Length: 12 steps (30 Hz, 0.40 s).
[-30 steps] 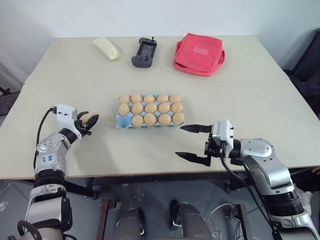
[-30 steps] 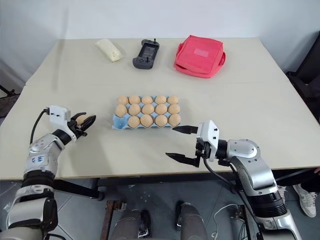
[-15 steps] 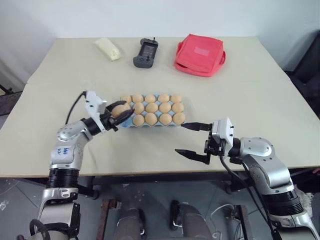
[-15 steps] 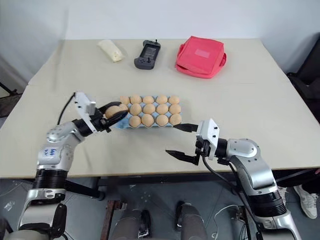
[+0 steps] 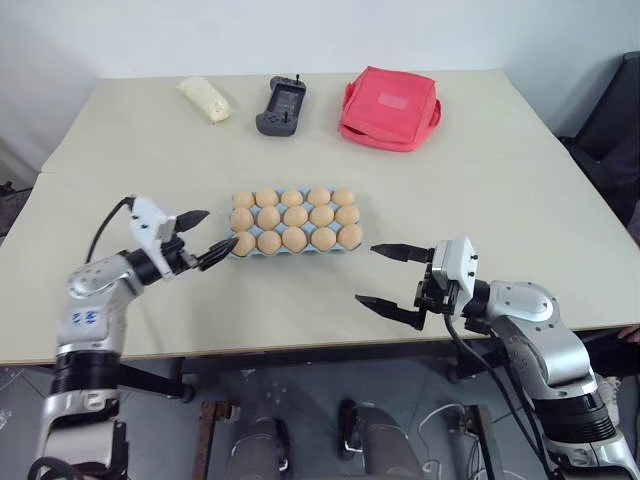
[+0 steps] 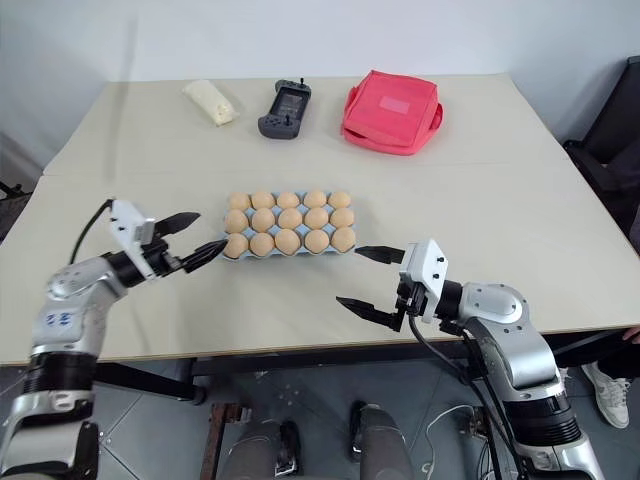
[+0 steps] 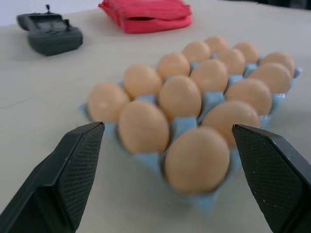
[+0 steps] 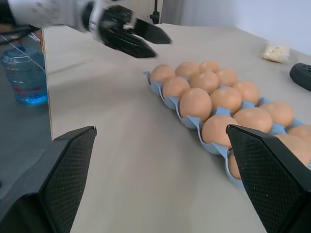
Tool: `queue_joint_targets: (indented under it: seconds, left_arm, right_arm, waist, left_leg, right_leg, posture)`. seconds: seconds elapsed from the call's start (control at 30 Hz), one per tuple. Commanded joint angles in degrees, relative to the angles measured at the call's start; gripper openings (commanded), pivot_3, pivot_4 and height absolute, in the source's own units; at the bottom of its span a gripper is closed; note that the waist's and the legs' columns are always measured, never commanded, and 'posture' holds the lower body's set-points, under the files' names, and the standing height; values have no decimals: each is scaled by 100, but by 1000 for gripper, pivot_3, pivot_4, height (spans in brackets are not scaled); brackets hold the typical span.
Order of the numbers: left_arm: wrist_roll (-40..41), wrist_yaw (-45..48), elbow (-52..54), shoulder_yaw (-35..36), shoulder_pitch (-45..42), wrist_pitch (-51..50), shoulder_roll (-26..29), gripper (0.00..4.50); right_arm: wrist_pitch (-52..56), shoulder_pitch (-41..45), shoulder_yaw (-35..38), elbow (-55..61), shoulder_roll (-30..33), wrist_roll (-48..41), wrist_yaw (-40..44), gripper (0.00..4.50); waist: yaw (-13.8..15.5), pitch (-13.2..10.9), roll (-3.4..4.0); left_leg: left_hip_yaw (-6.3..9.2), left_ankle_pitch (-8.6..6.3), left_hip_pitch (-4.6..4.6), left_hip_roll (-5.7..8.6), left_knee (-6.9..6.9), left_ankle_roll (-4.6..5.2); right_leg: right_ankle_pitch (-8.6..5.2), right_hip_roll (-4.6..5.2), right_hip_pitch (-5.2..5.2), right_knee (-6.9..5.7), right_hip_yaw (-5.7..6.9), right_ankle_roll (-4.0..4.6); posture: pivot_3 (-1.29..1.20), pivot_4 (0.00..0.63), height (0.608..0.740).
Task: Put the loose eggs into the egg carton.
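The carton (image 5: 292, 232) sits mid-table (image 5: 520, 200) with an egg in every cup, fifteen in all; the eggs (image 5: 294, 216) fill three rows of five, and no loose egg is seen on the table. The left gripper (image 5: 203, 236) hangs just beside the carton's near left corner, jaws wide and empty. The right gripper (image 5: 394, 276) waits near the carton's right end, also wide and empty. The task looks complete, so the sound move is to draw the left arm straight back, clear of the corner egg (image 7: 197, 159), without nudging the tray.
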State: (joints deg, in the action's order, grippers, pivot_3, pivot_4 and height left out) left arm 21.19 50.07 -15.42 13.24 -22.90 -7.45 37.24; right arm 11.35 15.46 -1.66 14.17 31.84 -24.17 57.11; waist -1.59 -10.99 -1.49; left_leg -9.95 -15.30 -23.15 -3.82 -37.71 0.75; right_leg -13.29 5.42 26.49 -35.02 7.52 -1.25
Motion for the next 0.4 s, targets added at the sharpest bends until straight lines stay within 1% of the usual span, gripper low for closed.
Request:
queue_joint_targets:
  seconds: [0.03, 0.17, 0.3, 0.4]
  left_arm:
    - [107, 314, 454, 287, 461, 41, 397, 4486]
    - [132, 651, 795, 459, 1264, 87, 778, 4486]
    - [260, 571, 1243, 636, 1644, -60, 811, 4486]
    - [219, 458, 1385, 680, 1815, -93, 768, 4486]
  right_arm:
    - [-24, 78, 199, 8, 128, -108, 55, 4500]
    - [-22, 211, 294, -307, 337, -124, 262, 4500]
    - [45, 297, 348, -441, 391, -192, 344, 4500]
    - [54, 314, 365, -498, 410, -200, 390, 4500]
  waist:
    - [7, 0, 0]
    - [5, 0, 1]
    - [29, 0, 0]
    - [47, 0, 0]
  left_leg:
    - [1, 0, 0, -1, 0, 0]
    - [0, -2, 0, 1, 3, 0]
    - [5, -2, -3, -2, 22, -1]
    - [7, -1, -3, 0, 37, -3]
  right_leg:
    - [-1, 0, 0, 0, -1, 1]
    - [-1, 5, 0, 10, -8, 2]
    - [-4, 4, 0, 34, -21, 7]
    - [-6, 4, 1, 39, -20, 9]
  posture:
    - [0, 150, 740]
    - [0, 150, 740]
    - [0, 150, 740]
    - [0, 150, 740]
